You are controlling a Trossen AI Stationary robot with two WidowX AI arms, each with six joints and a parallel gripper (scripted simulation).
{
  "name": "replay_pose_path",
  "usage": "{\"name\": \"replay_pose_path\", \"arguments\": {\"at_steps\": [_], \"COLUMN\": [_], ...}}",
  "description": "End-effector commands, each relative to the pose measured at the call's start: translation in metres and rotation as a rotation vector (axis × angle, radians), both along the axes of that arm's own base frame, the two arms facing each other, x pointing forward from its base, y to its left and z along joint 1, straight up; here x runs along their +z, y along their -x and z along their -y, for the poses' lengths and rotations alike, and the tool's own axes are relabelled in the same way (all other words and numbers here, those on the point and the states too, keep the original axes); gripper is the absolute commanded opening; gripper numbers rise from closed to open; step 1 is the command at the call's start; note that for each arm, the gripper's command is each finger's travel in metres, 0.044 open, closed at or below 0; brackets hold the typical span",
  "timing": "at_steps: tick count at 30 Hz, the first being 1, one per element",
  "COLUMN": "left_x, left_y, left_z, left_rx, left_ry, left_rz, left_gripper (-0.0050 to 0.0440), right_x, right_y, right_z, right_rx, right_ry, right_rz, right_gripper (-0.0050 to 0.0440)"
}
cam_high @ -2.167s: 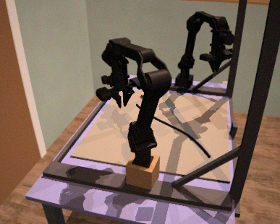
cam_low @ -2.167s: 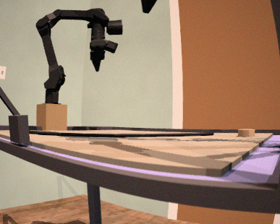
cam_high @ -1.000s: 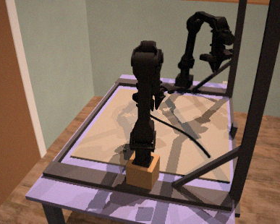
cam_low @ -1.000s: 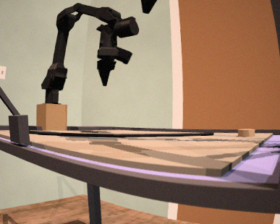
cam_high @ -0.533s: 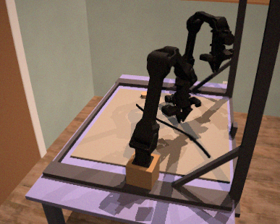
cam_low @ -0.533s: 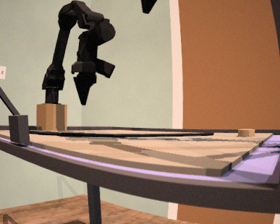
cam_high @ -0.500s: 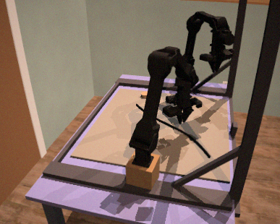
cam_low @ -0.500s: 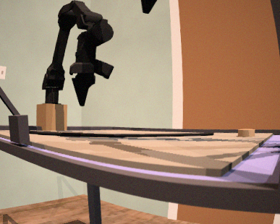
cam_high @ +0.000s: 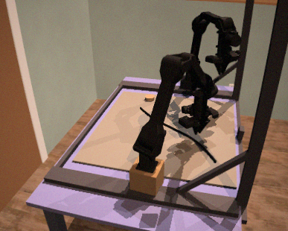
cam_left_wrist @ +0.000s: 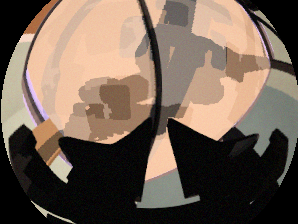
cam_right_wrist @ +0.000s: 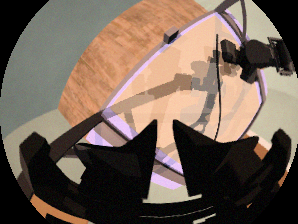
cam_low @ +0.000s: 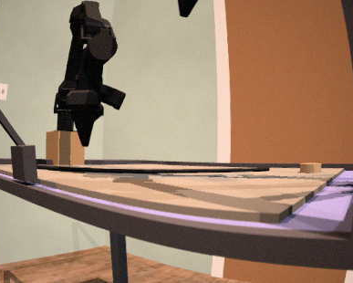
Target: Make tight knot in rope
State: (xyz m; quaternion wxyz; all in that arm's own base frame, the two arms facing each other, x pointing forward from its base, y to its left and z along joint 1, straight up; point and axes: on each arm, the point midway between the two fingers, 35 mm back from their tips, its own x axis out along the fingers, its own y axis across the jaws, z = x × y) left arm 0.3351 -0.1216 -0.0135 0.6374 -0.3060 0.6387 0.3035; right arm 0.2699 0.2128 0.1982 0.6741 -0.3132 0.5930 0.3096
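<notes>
No text, label, brand, number or sign can be read anywhere.
</notes>
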Motion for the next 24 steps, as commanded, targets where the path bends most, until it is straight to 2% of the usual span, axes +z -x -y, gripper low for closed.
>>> {"name": "replay_pose_path", "arguments": {"at_steps": [1,9,15,24], "left_x": [0.004,0.003,-0.020,-0.022], "left_y": [-0.006,-0.006,-0.006,-0.006], "left_z": [0.005,0.005,0.005,0.005], "left_rx": [0.004,0.004,0.004,0.004], "left_ry": [0.005,0.005,0.005,0.005], "left_rz": [0.024,0.024,0.024,0.024], "left_gripper": [0.0085,0.0085,0.0085,0.0085], "right_x": [0.007,0.007,0.007,0.007], "right_y": [0.000,0.000,0.000,0.000], "right_z": [0.000,0.000,0.000,0.000], "right_rx": [-0.002,-0.002,-0.002,-0.002], "right_ry": [-0.016,-0.016,-0.016,-0.016], "right_rz": [0.015,0.015,0.015,0.015], "right_gripper": [0.0085,0.0085,0.0085,0.0085]}}
